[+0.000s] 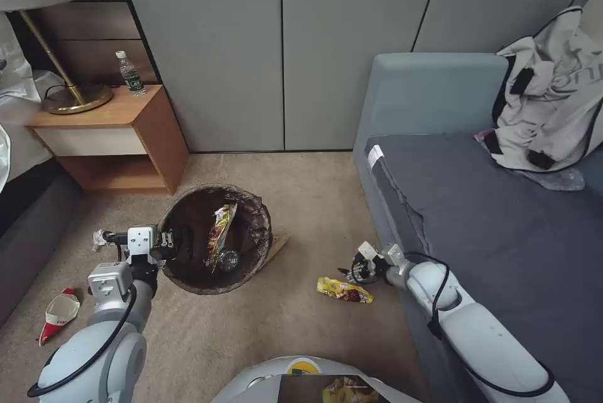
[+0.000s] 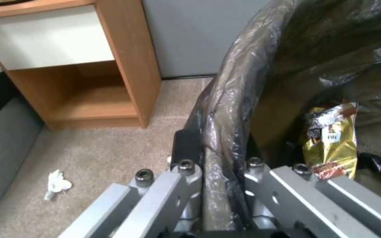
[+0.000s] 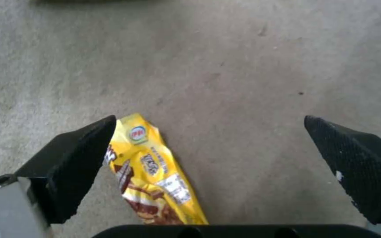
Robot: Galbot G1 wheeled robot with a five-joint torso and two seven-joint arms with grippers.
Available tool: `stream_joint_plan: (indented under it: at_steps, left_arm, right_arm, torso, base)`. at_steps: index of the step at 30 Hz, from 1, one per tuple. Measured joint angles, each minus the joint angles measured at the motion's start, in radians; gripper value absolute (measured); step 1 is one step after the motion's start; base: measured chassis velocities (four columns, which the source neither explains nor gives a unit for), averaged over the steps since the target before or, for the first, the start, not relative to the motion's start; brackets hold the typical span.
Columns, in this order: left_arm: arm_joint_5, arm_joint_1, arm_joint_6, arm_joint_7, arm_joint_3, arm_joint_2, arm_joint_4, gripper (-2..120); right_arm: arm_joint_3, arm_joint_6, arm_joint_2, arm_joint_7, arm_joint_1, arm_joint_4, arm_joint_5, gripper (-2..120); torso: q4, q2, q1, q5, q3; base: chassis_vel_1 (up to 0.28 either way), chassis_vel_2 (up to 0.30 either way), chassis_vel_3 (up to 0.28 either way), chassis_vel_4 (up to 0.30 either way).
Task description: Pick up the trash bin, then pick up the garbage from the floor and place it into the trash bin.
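Note:
The trash bin (image 1: 188, 268), round and lined with a dark crinkled bag, stands on the carpet with a yellow wrapper (image 1: 220, 230) inside. My left gripper (image 1: 164, 246) is shut on its near-left rim (image 2: 230, 99), one finger (image 2: 185, 148) outside and the other inside the bag. Another yellow snack wrapper (image 1: 344, 290) lies flat on the carpet near the sofa. My right gripper (image 1: 355, 271) hangs open just above it, and the wrapper (image 3: 150, 172) lies close to one black finger (image 3: 80, 158). A crushed red-and-white cup (image 1: 59, 314) and a white tissue (image 1: 98, 239) lie left of the bin.
A wooden nightstand (image 1: 147, 133) with a lamp and a green-labelled bottle (image 1: 130, 73) stands back left. A grey sofa (image 1: 502, 233) runs along the right, close to my right arm. A brown paper scrap (image 1: 278, 243) pokes out beside the bin. Grey cabinet doors close off the back.

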Motion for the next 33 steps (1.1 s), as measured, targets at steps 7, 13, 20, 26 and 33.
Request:
stream_joint_plan:
  at_steps: [7, 13, 20, 26, 33]
  left_arm:
    - [-0.001, -0.001, -0.001, 0.000, -0.002, -0.001, 0.005, 4]
    - [-0.004, -0.003, -0.002, 0.000, -0.007, 0.001, 0.009, 4]
    - [-0.007, -0.007, -0.005, 0.001, -0.007, 0.001, 0.015, 4]
    - [-0.007, -0.008, -0.008, 0.002, -0.007, 0.001, 0.020, 4]
    - [-0.008, -0.007, -0.011, 0.003, -0.009, 0.000, 0.023, 4]
  right_arm:
    - [-0.055, -0.002, 0.021, 0.015, 0.034, -0.051, -0.017, 100]
    - [-0.085, -0.004, 0.037, 0.040, 0.050, -0.082, -0.027, 100]
    - [-0.122, -0.013, 0.048, 0.058, 0.065, -0.121, -0.046, 100]
    - [-0.143, -0.013, 0.068, 0.064, 0.073, -0.141, -0.067, 100]
    - [-0.166, -0.015, 0.081, 0.067, 0.073, -0.155, -0.076, 100]
  torso:
    - [0.0001, 0.000, 0.000, 0.0000, 0.000]
    - [0.0000, 0.000, 0.000, 0.0000, 0.000]
    - [0.0000, 0.000, 0.000, -0.0001, 0.000]
    - [0.0001, 0.000, 0.000, -0.0001, 0.000]
    - [0.0000, 0.000, 0.000, -0.0001, 0.000]
  base:
    - [0.000, 0.000, 0.000, 0.000]
    - [0.000, 0.000, 0.000, 0.000]
    - [0.000, 0.000, 0.000, 0.000]
    - [0.000, 0.000, 0.000, 0.000]
    - [0.000, 0.000, 0.000, 0.000]
